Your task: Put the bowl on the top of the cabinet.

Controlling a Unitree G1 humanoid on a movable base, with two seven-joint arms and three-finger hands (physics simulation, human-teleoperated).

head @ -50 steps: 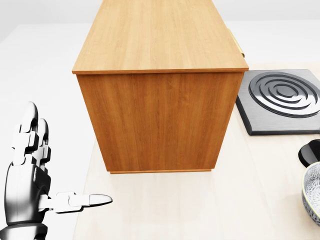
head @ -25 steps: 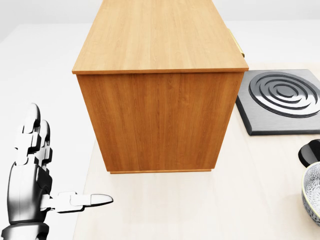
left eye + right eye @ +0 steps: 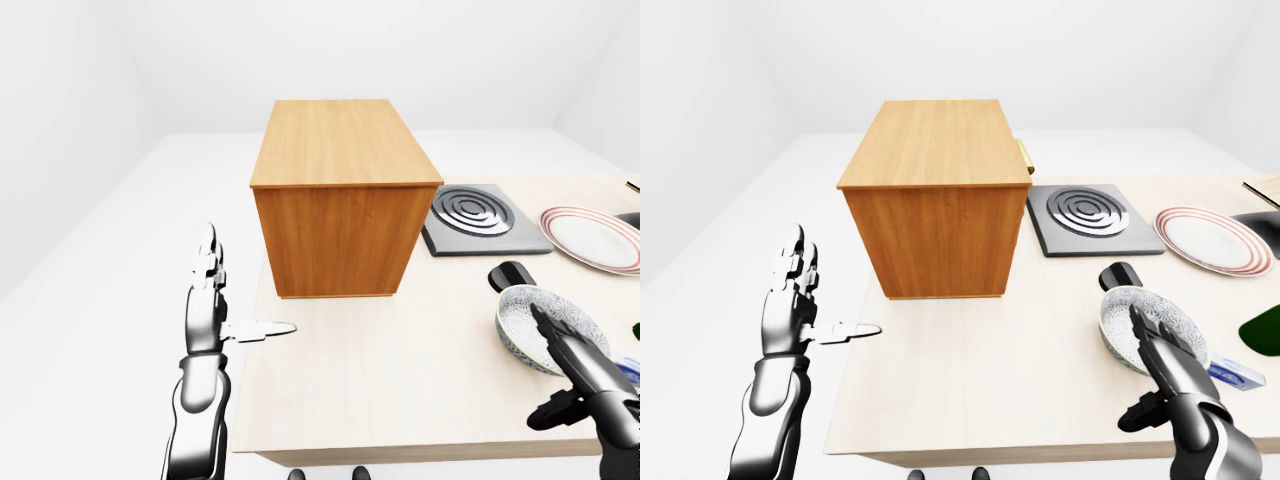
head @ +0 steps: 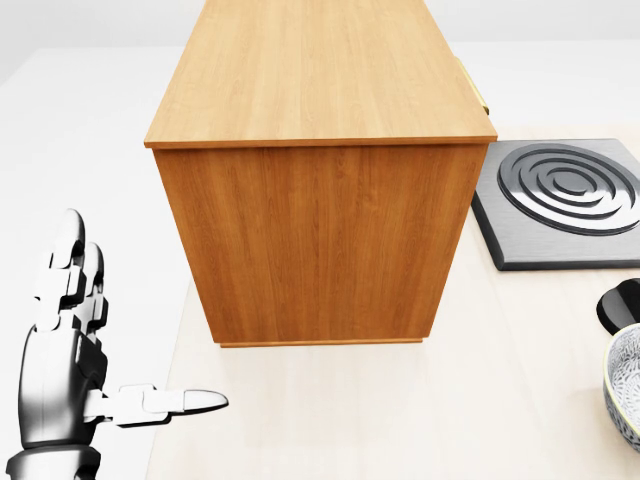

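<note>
The wooden cabinet stands on the pale table, its flat top bare. The patterned bowl rests on the table at the right, cut off at the right edge in the head view. My right hand is open at the bowl's lower rim, its fingers lying over the rim without closing round it. My left hand is open off the table's left edge, below and left of the cabinet, with fingers up and thumb pointing right. It holds nothing.
A dark burner plate lies right of the cabinet, with a red-rimmed plate beyond it. A black round object sits just above the bowl. A dark green thing and a small blue-white item lie at the far right.
My left hand has sunk very slightly and its thumb has edged right. The cabinet, the bowl and the view itself have not moved.
</note>
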